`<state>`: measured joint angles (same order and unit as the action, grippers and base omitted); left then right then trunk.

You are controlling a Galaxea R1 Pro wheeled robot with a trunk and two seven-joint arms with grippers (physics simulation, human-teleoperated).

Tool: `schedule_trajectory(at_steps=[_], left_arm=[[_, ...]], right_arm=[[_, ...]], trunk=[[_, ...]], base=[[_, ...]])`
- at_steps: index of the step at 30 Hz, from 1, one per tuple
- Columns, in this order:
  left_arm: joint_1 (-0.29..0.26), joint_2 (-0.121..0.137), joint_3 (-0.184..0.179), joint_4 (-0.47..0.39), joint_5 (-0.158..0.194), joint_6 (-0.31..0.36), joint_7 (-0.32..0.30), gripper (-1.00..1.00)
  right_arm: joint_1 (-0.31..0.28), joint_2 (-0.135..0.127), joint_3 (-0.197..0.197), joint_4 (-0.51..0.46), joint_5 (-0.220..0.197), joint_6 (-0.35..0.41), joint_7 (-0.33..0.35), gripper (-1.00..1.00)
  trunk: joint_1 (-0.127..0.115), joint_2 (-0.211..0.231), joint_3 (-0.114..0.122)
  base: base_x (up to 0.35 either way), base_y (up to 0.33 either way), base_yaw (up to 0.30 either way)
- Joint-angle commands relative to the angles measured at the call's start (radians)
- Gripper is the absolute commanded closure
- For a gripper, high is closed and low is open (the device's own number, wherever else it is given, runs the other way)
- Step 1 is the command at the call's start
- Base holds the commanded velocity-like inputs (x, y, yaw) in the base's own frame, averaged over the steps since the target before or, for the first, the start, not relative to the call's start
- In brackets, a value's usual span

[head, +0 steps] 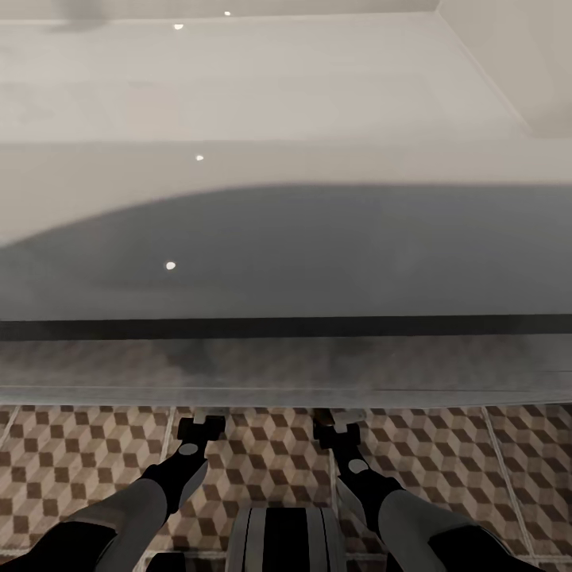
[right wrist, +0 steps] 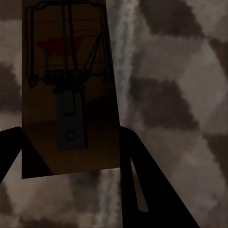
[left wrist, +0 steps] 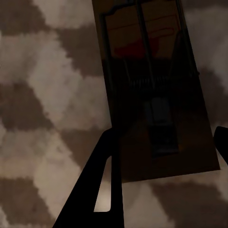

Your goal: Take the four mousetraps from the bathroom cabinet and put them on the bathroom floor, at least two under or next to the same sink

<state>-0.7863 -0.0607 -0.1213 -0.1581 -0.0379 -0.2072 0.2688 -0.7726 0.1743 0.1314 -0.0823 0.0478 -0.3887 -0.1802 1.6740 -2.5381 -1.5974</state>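
I look down over the long white bathroom sink (head: 262, 87); its smooth front (head: 318, 254) falls to the cube-patterned bathroom floor (head: 79, 461). Both arms reach low under the sink's front edge. My left gripper (head: 201, 427) is shut on a mousetrap (left wrist: 156, 95), a tan board with a wire spring and a red spot, its fingers (left wrist: 105, 180) against the board's sides just above the tiles. My right gripper (head: 337, 433) is shut on a second mousetrap (right wrist: 69, 85) in the same way, over a pale grout line (right wrist: 121, 57). The cabinet is out of view.
The sink's lower edge (head: 286, 393) overhangs both grippers' tips. A white wall corner (head: 508, 56) rises at the back right. My own base (head: 286, 540) sits between the arms, with open tiled floor to either side.
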Motion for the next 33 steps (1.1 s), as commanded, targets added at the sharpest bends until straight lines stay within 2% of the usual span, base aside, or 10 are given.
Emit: schedule_trajectory(at_steps=[1,33], left_arm=[[-0.001,0.000,-0.008,0.001,-0.004,-0.001,0.009,1.00],[0.001,-0.002,-0.012,0.000,-0.006,-0.031,0.009,1.00]], right_arm=[[-0.001,0.000,0.008,0.001,0.003,-0.001,-0.014,1.00],[-0.001,0.000,0.008,0.001,0.005,-0.012,-0.011,1.00]], trunk=[[0.000,0.000,-0.001],[0.000,0.000,-0.001]], base=[[0.000,0.000,0.000],[0.000,0.000,0.000]])
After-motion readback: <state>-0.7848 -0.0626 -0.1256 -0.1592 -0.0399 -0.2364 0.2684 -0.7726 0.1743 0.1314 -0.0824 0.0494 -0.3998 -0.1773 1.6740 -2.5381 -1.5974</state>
